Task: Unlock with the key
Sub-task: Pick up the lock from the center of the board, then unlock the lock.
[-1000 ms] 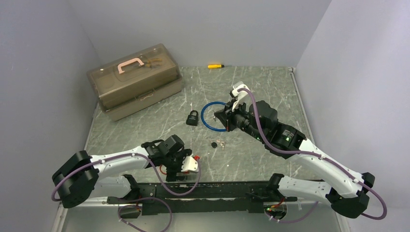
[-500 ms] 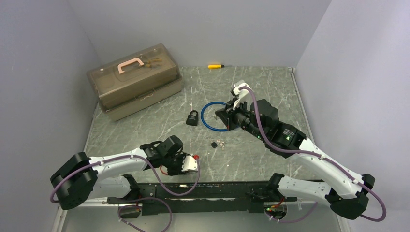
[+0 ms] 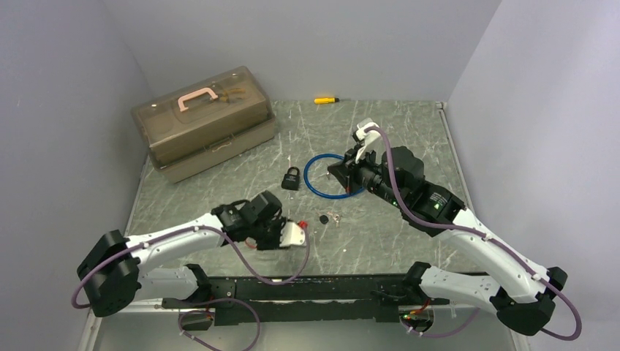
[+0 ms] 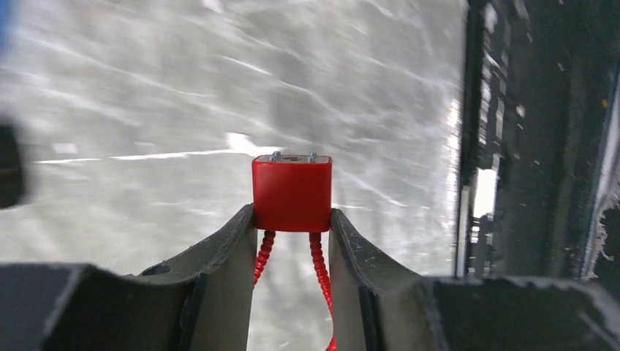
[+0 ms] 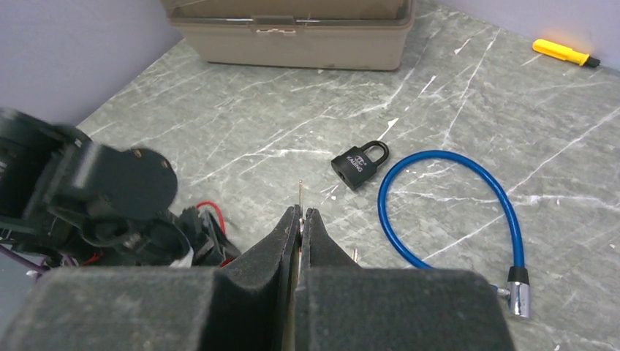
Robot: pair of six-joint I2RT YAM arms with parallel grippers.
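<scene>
Your left tool (image 4: 292, 213) clamps the red block-shaped lock (image 4: 292, 191); your right tool (image 5: 300, 212) pinches a thin metal key (image 5: 300, 190).

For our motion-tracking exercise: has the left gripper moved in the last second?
Yes: the left gripper has shifted farther up the table, toward the black padlock.

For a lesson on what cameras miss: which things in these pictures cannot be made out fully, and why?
Red lock: left wrist view, jaws and bottom edge hide most of its cable.
Key: right wrist view, jaws hide all but a thin tip.
Toolbox: right wrist view, cut off by the top edge.
Small dark item: top view, too small to identify.
</scene>
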